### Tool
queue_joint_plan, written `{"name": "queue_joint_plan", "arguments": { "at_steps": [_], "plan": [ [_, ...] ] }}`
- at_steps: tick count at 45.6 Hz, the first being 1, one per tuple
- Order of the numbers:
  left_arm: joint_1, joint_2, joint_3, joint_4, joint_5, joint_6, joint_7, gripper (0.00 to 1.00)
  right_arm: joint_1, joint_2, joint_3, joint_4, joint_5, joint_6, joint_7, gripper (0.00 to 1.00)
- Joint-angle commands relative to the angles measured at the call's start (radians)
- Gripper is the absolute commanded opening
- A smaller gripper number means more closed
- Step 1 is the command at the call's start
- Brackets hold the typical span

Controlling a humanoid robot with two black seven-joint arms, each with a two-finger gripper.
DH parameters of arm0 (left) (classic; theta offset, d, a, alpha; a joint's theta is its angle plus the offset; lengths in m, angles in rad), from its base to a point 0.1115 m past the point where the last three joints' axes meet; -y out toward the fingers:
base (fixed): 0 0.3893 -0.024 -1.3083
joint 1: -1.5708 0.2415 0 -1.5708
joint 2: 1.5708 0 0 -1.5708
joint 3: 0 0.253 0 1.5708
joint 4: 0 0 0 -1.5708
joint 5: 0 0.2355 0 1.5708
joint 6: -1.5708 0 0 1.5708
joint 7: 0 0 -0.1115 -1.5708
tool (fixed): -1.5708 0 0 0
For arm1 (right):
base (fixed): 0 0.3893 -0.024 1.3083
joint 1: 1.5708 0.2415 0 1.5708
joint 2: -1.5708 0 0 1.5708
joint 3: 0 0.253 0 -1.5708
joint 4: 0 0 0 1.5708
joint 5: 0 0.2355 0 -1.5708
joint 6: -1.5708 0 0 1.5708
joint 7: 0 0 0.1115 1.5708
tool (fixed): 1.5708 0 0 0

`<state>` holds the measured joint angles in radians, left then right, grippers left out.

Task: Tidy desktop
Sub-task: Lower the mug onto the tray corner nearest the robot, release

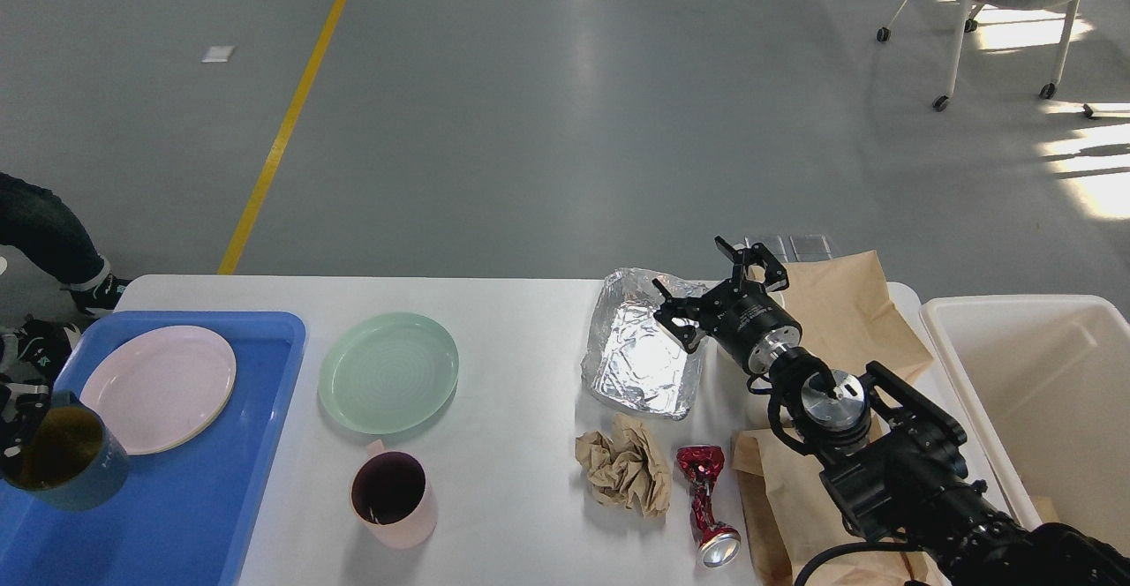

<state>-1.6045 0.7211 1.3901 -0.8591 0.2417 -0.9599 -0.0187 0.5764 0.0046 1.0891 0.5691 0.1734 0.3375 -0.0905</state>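
The white desktop (521,321) carries a green plate (388,372), a pink mug (393,498), a foil tray (637,361), a crumpled brown paper ball (625,464) and a crushed red can (704,502). At the far left edge, a dark teal cup (64,464) hangs tilted over the blue tray (185,515). Only a sliver of my left gripper (16,423) shows there, shut on the cup's rim. My right gripper (719,290) stands open with nothing in it, above the foil tray's far right corner.
A pink plate (159,387) lies in the blue tray. Brown paper bags (843,304) lie under my right arm. A cream bin (1033,392) stands off the table's right end. A person's leg (44,237) is beyond the left corner.
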Motion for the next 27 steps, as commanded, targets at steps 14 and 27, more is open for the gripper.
{"name": "queue_joint_plan", "arguments": {
  "at_steps": [14, 27],
  "plan": [
    [0.175, 0.034, -0.033, 0.127, 0.001, 0.0, 0.0, 0.0, -0.001, 0.0, 0.0, 0.0, 0.0, 0.0, 0.0, 1.0],
    [0.29, 0.021, -0.085, 0.163, 0.001, 0.0, 0.0, 0.0, 0.0, 0.0, 0.0, 0.0, 0.0, 0.0, 0.0, 1.0]
  ]
}}
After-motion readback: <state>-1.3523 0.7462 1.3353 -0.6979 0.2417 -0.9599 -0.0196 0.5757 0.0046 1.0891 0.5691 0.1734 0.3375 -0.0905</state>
